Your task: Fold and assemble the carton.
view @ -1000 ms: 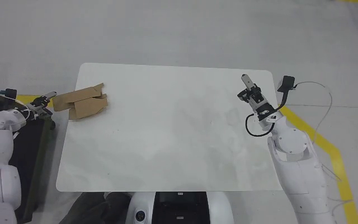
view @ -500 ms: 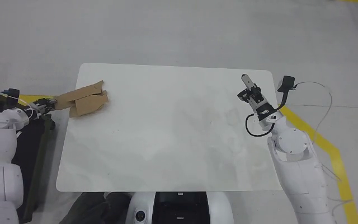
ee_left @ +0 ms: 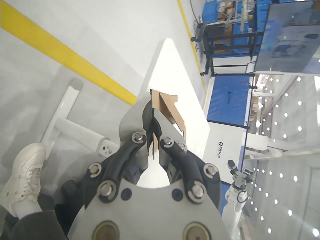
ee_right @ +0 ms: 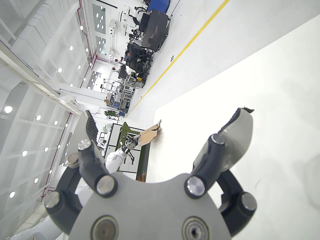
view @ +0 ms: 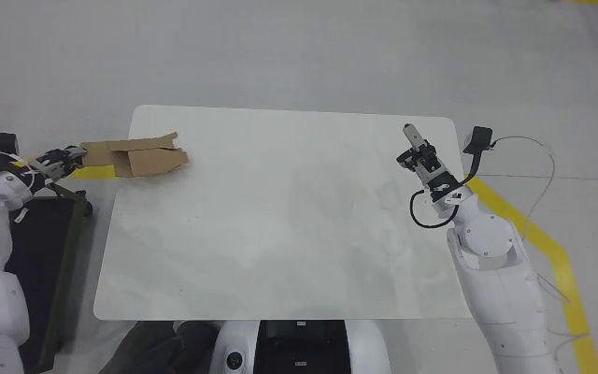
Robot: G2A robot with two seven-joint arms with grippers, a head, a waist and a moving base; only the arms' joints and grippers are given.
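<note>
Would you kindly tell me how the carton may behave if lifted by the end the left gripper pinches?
The carton looks like thin, flat cardboard, so probably light. Pinched at one end only by the left gripper, it may sag or hinge at its creases. Its far end rests on the smooth table and would likely slide easily.

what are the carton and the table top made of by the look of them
Carton: brown cardboard, matt, with flat folded flaps; likely corrugated, though the fluting is too small to tell.
Table: white, smooth hard top with faint grey mottling and a soft sheen; stone or laminate, the look leaves it open.
</note>
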